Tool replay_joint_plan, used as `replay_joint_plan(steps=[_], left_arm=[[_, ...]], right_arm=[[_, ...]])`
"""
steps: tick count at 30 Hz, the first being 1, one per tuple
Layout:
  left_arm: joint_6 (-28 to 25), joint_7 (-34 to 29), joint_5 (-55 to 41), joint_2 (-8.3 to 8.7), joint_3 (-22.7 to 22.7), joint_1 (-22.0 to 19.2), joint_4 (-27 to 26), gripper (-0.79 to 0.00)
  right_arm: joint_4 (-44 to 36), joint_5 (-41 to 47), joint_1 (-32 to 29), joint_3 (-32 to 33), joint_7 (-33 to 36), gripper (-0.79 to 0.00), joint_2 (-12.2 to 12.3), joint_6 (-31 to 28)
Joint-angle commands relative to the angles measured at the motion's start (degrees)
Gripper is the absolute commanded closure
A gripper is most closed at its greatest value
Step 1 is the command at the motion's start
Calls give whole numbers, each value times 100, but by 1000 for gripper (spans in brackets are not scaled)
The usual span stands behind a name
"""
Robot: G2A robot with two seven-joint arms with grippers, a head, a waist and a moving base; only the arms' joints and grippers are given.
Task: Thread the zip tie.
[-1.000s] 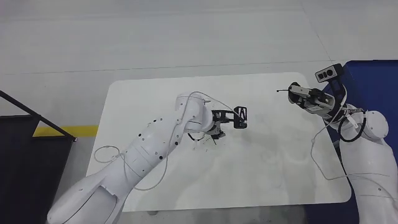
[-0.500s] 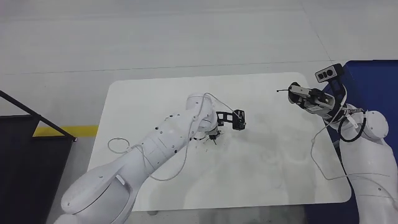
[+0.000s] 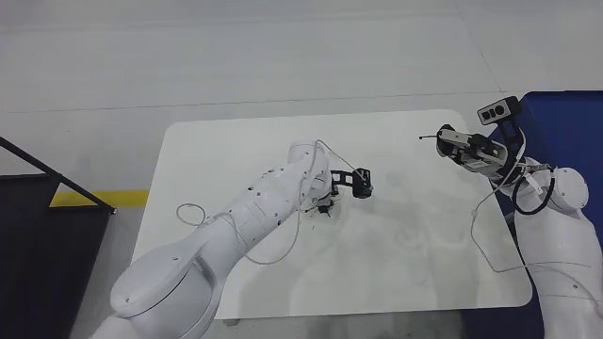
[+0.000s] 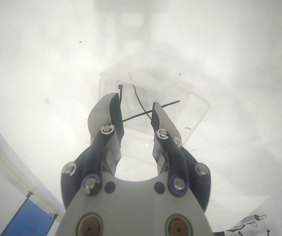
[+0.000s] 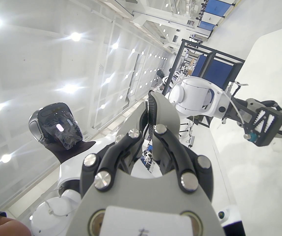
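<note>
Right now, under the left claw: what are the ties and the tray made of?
Zip ties: probably nylon-type plastic, matte black; thin strips that bend, one with a moulded square head. Tray: likely clear plastic, glossy; see-through, with bright edges. Glass can't be ruled out.

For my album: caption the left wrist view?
Open left gripper hangs over black zip ties in a clear tray on a white table.
</note>
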Motion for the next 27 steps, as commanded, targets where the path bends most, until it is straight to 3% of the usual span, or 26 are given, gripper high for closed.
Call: replay_joint_plan(steps=[1,2,4,8,17,22,27], left_arm=[[-137,-31,-128,-56,12,-22,84,-219],[-151,-71,-161,-82,22,-36,117,-203],[-278,-105,-296,-126,23,-48,162,-95],[-128,-206,-275,-169,20,-127,292,-200],[75,-268,-119,-298,118,-156,365,-194],[165,-112,652,-327,378,-151,74,-197],[429,152,1355,-324,556,-91,-131,-139]], right_arm=[[0,0,0,0,0,0,0,0],[0,0,0,0,0,0,0,0],[0,0,0,0,0,0,0,0],[0,0,0,0,0,0,0,0],[0,0,0,0,0,0,0,0],[0,0,0,0,0,0,0,0],[0,0,0,0,0,0,0,0]])
